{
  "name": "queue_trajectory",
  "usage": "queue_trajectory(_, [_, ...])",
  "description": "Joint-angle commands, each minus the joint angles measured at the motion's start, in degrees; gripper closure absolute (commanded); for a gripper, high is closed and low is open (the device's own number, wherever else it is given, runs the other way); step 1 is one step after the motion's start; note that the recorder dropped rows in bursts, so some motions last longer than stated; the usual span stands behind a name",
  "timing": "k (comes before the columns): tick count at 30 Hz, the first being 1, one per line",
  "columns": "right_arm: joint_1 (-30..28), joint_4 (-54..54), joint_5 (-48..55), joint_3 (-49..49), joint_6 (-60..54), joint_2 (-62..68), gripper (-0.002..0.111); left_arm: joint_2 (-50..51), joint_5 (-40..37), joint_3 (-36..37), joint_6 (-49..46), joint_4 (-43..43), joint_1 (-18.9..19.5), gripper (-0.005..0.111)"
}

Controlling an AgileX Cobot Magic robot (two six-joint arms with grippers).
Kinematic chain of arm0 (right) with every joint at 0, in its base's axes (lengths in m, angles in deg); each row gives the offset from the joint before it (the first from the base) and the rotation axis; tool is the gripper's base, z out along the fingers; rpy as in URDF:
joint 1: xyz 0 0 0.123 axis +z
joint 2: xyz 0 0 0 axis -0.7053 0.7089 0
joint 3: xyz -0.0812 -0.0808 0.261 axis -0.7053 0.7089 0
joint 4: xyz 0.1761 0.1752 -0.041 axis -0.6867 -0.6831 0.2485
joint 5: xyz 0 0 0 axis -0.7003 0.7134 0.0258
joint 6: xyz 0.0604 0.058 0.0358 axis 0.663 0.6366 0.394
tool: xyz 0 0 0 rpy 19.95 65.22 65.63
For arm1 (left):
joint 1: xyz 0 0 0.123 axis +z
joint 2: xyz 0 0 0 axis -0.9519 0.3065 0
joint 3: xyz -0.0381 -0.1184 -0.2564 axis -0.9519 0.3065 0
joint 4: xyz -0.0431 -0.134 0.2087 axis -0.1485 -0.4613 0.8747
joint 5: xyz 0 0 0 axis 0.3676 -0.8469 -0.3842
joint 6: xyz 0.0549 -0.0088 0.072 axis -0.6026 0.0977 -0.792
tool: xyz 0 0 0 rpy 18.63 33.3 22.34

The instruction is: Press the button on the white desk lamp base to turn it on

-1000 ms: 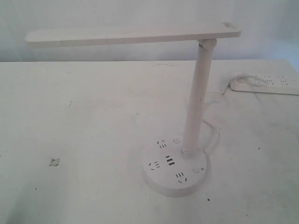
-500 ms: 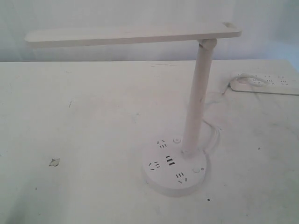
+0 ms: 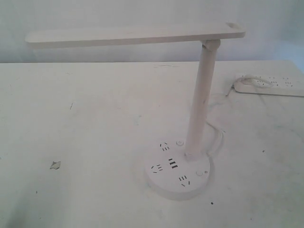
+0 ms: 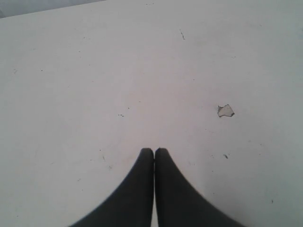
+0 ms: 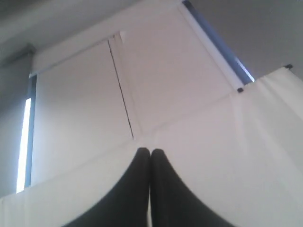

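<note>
I record the left claw (image 4: 154, 151) with its two dark fingers pressed together, holding nothing, poised over the bare white tabletop (image 4: 85, 71). A small grey chip in the surface (image 4: 225, 110) lies just beyond the fingertips, off to one side. The right claw (image 5: 150, 151) is likewise closed on nothing and points at pale flat panels; whether these are wall or screen I cannot tell from that view. In the exterior view the white desk lamp with a long flat bar head and slim tilted pole (image 3: 200, 95) stands upright on the table. The lamp base, a thick round white plastic disc with dark socket holes (image 3: 178, 176), sits well apart from the chip that marks the left claw's position, to its right. Two small round buttons (image 3: 179, 142) (image 3: 199, 173) show on the disc. A long white power strip (image 3: 270, 85) lies farther off behind the lamp.
</note>
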Motion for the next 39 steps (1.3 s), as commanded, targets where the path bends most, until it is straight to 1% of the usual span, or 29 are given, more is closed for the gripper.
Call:
queue_trajectory(1, [0.03, 19.92, -4.56, -4.72, 11.8, 15.45, 0.108, -0.18, -0.01, 0.11, 0.02, -0.1, 0.01, 0.107])
queue_trajectory(3, [0.03, 30.71, -10.32, -6.29, 14.66, 21.63, 0.108, -0.18, -0.01, 0.11, 0.02, -0.1, 0.01, 0.107])
queue_trajectory(5, [0.24, 38.82, -10.32, -7.66, 14.68, 28.07, 0.108, -0.18, -0.01, 0.11, 0.02, -0.1, 0.01, 0.107])
queue_trajectory(7, [0.88, 41.21, -10.32, -9.24, 14.68, 32.56, 0.108, -0.18, -0.01, 0.11, 0.02, -0.1, 0.01, 0.107])
queue_trajectory(12, [1.29, 42.04, -10.32, -10.28, 15.58, 39.79, 0.108, -0.18, -0.01, 0.11, 0.02, -0.1, 0.01, 0.107])
queue_trajectory(14, [1.29, 42.5, -10.32, -10.28, 19.05, 40.88, 0.108, -0.18, -0.01, 0.11, 0.02, -0.1, 0.01, 0.107])
queue_trajectory(16, [1.29, 46.15, -10.32, -10.28, 26.57, 40.92, 0.108, -0.18, -0.01, 0.11, 0.02, -0.1, 0.01, 0.107])
queue_trajectory(18, [1.29, 54.88, -10.32, -10.28, 33.84, 40.57, 0.108, -0.18, -0.01, 0.11, 0.02, -0.1, 0.01, 0.107])
queue_trajectory(19, [1.29, 61.0, -10.32, -10.28, 35.65, 40.28, 0.108, -0.18, -0.01, 0.11, 0.02, -0.1, 0.01, 0.107])
queue_trajectory(21, [1.63, 72.97, -10.32, -9.29, 35.89, 39.43, 0.108, -0.18, -0.34, 0.11, 0.02, -0.1, 0.01, 0.107])
queue_trajectory(23, [2.25, 79.18, -10.32, -7.01, 34.82, 39.02, 0.108, -0.18, -0.22, 0.11, 0.02, -0.1, 0.01, 0.107])
queue_trajectory(30, [2.22, 80.34, -10.32, 1.65, 27.42, 37.75, 0.108, -0.18, -0.11, 0.11, 0.02, -0.1, 0.01, 0.107])
queue_trajectory(37, [2.22, 79.63, -10.13, 7.75, 23.7, 37.75, 0.108, -0.18, -0.11, 0.11, 0.02, -0.1, 0.01, 0.107])
queue_trajectory(39, [2.22, 76.68, -5.56, 8.51, 22.01, 37.75, 0.108, -0.18, -0.11, 0.11, 0.02, -0.1, 0.01, 0.107])
